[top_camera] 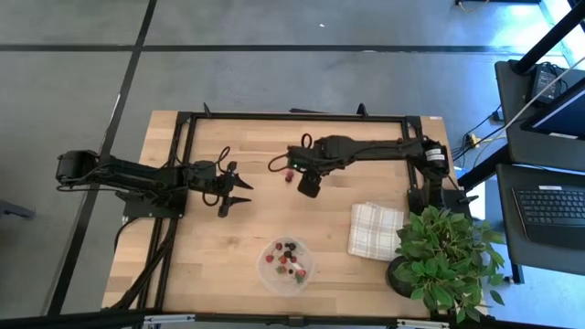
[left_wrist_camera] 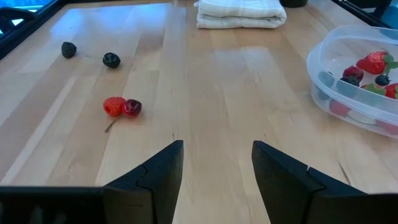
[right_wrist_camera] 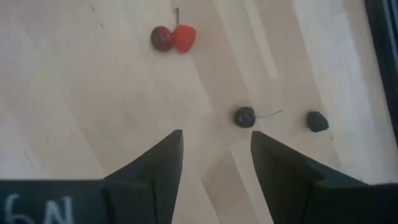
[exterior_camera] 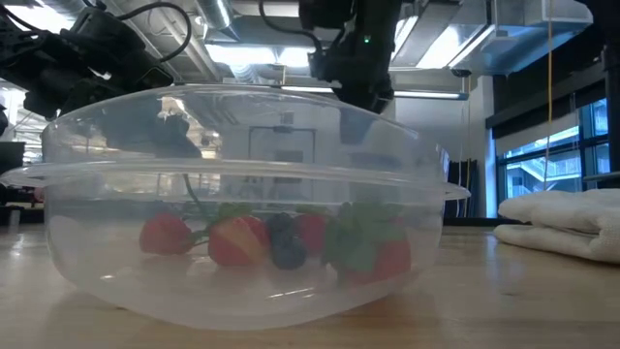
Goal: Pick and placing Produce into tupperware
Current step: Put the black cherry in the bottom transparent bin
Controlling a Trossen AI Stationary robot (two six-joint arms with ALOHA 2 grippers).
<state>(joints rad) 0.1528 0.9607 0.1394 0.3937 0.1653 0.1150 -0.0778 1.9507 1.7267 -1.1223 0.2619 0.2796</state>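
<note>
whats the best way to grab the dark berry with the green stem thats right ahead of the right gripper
Take the dark berry by its round body, not the thin stem sticking out sideways. It lies alone on the bare table, so I would come straight down with the open right gripper, fingers either side, away from the other dark berry beyond the stem.

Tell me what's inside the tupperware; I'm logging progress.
Inside the tupperware lie red and dark berries, some with green leafy tops, spread loosely over the bottom. Some lie close together, so the count is uncertain.
</note>
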